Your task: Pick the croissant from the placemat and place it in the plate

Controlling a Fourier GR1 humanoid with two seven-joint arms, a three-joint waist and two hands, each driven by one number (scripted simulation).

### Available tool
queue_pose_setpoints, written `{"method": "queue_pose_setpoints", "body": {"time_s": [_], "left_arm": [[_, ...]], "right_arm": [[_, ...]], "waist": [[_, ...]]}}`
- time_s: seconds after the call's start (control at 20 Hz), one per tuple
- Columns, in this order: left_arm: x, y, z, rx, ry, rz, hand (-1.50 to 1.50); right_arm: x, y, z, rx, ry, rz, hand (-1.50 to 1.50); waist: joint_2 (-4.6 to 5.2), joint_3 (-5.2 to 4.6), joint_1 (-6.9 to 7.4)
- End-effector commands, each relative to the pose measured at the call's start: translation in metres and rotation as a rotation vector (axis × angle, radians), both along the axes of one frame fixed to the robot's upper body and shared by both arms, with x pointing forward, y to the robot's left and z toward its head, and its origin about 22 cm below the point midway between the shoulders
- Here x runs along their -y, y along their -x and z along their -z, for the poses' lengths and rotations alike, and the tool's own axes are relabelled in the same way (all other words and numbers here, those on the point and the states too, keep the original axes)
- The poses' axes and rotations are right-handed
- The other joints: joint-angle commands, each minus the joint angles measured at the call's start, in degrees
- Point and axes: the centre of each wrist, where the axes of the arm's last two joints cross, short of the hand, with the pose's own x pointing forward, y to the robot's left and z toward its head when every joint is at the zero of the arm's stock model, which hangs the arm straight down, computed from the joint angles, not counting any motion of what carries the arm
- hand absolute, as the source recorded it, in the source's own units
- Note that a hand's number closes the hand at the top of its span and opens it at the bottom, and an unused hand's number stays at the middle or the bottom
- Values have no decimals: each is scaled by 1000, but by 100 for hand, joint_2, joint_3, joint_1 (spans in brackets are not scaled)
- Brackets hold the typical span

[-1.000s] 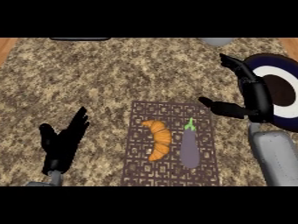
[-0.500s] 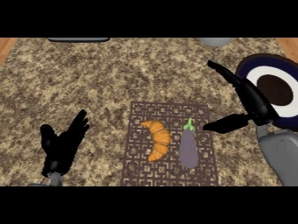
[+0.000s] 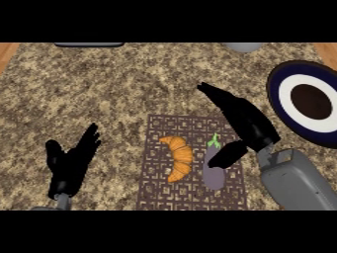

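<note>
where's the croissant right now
In the head view the croissant lies on the left half of the placemat, low and central on the counter, with the eggplant just to its right and the right robot hand above that.

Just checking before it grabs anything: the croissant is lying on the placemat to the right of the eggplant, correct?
Not quite. In the head view the croissant lies on the placemat to the left of the eggplant, not the right.
</note>
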Motion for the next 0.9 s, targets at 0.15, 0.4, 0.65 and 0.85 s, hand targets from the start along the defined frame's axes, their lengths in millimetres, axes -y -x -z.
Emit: {"method": "queue_pose_setpoints", "body": {"time_s": [0.15,0.4,0.65,0.85], "left_arm": [[-2,-5,1,-6,0,1,0],[-2,-2,-5,2,19,7,0],[4,-16,-11,-2,-1,1,0],[1,4,14,19,-8,-1,0]], "right_arm": [[-39,12,2,-37,99,18,-150],[-61,17,28,-101,145,37,-150],[-62,14,33,-157,124,3,-150],[-84,22,51,-141,112,3,-150]], "waist": [[9,4,1],[8,4,3],[11,5,-2],[13,5,13]]}}
